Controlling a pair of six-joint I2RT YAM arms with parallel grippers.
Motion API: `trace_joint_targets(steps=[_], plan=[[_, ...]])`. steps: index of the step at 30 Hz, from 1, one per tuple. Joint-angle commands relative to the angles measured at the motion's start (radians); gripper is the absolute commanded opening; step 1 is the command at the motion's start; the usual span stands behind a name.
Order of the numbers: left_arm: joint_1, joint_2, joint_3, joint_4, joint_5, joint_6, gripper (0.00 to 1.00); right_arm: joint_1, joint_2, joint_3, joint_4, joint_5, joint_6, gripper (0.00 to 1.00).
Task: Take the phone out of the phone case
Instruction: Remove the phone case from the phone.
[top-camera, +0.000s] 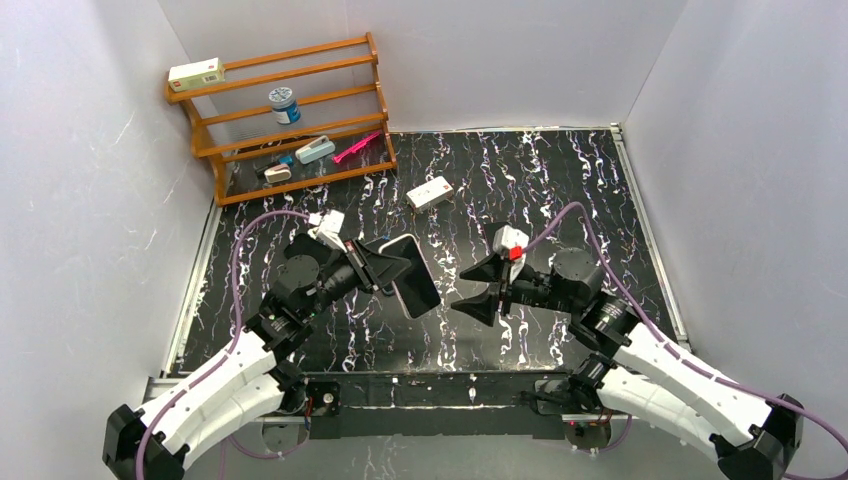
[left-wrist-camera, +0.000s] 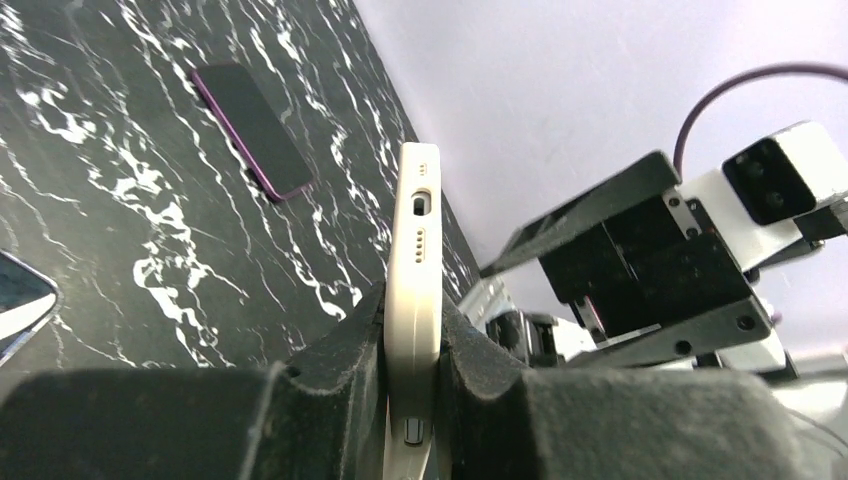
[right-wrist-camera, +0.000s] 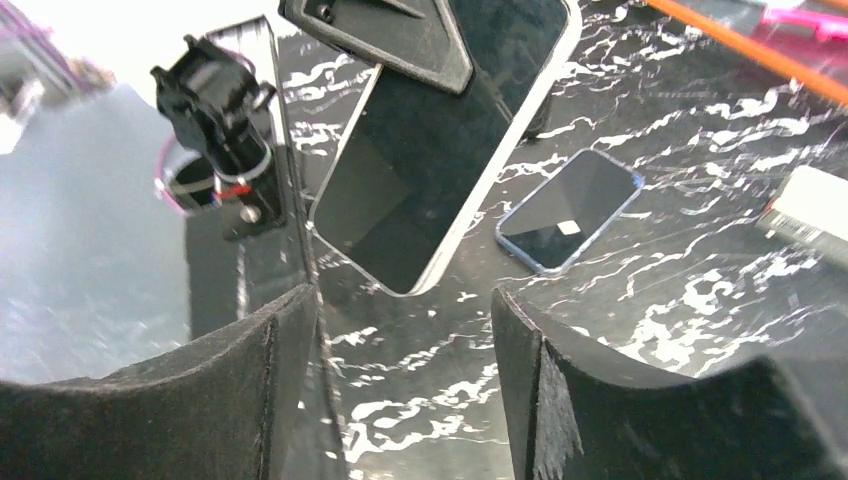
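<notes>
My left gripper (top-camera: 385, 268) is shut on the phone in its cream case (top-camera: 415, 275) and holds it tilted above the black marbled table, dark screen facing right. In the left wrist view the case's bottom edge with the port (left-wrist-camera: 415, 250) stands clamped between both pads. My right gripper (top-camera: 478, 290) is open and empty, just right of the phone and pointing at it. In the right wrist view the phone (right-wrist-camera: 430, 180) hangs ahead of my open right gripper (right-wrist-camera: 405, 370), apart from it, with a left finger (right-wrist-camera: 390, 40) across its top.
A wooden rack (top-camera: 290, 110) with small items stands at the back left. A white box (top-camera: 430, 192) lies behind the phone. A blue-edged phone (right-wrist-camera: 570, 210) and a purple-edged phone (left-wrist-camera: 252, 130) lie flat on the table (top-camera: 560, 180).
</notes>
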Motion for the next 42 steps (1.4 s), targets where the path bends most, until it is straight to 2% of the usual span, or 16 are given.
trace_joint_targets(steps=[1,4,9,13,20,26,35,42], plan=[[-0.001,-0.04,0.04,0.078,-0.166,-0.021,0.0,-0.001,-0.022,-0.023,0.084,0.115,0.417,0.73],[-0.002,-0.045,0.011,0.117,-0.212,-0.067,0.0,-0.001,0.006,-0.06,0.144,0.118,0.654,0.7],[-0.001,-0.059,-0.058,0.208,-0.259,-0.153,0.0,-0.001,0.064,-0.212,0.401,0.091,1.02,0.55],[-0.002,-0.061,-0.102,0.262,-0.262,-0.205,0.0,-0.001,0.072,-0.32,0.62,0.09,1.202,0.49],[-0.001,-0.06,-0.156,0.334,-0.265,-0.28,0.0,0.0,0.062,-0.35,0.68,0.135,1.293,0.48],[-0.001,-0.046,-0.182,0.406,-0.251,-0.34,0.0,0.0,0.099,-0.323,0.703,0.154,1.301,0.48],[-0.002,-0.042,-0.185,0.433,-0.235,-0.356,0.0,0.0,0.172,-0.298,0.803,0.13,1.318,0.46],[-0.002,-0.041,-0.197,0.439,-0.242,-0.354,0.0,0.001,0.172,-0.278,0.809,0.11,1.322,0.45]])
